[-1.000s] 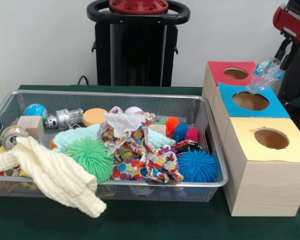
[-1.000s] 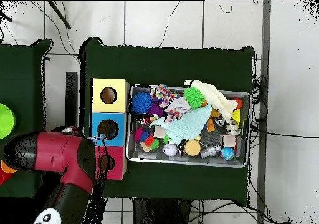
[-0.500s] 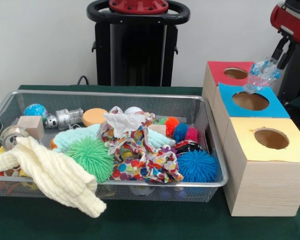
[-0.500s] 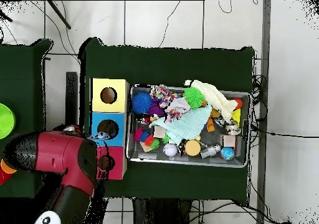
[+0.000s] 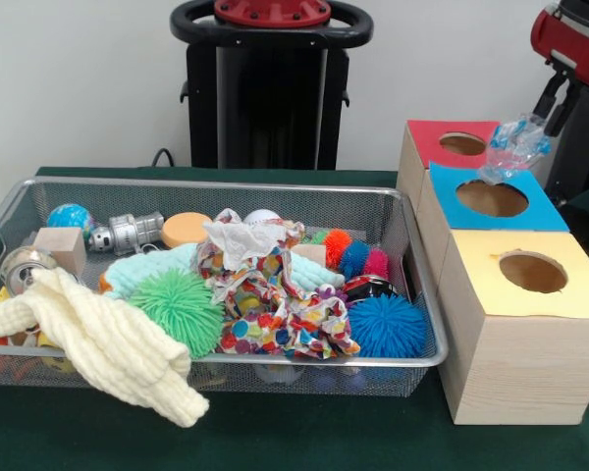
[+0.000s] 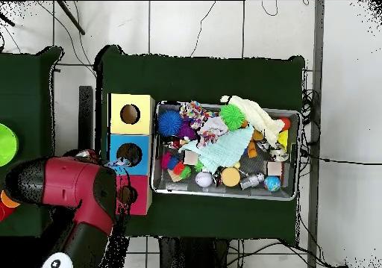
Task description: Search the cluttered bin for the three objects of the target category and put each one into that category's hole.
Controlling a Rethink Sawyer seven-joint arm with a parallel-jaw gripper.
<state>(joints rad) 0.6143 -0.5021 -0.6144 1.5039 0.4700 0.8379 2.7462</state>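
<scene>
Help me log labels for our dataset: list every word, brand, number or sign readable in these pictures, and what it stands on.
None can be read. The red box, blue box and yellow box carry only plain coloured tops with holes. The patterned cloth in the wire bin shows coloured dots, no lettering. The crinkled clear plastic piece shows no legible print.

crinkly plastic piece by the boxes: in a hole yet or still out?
Still out. The crinkled clear plastic piece hangs at the gripper, over the blue-topped box, at the edge of its hole.
</scene>
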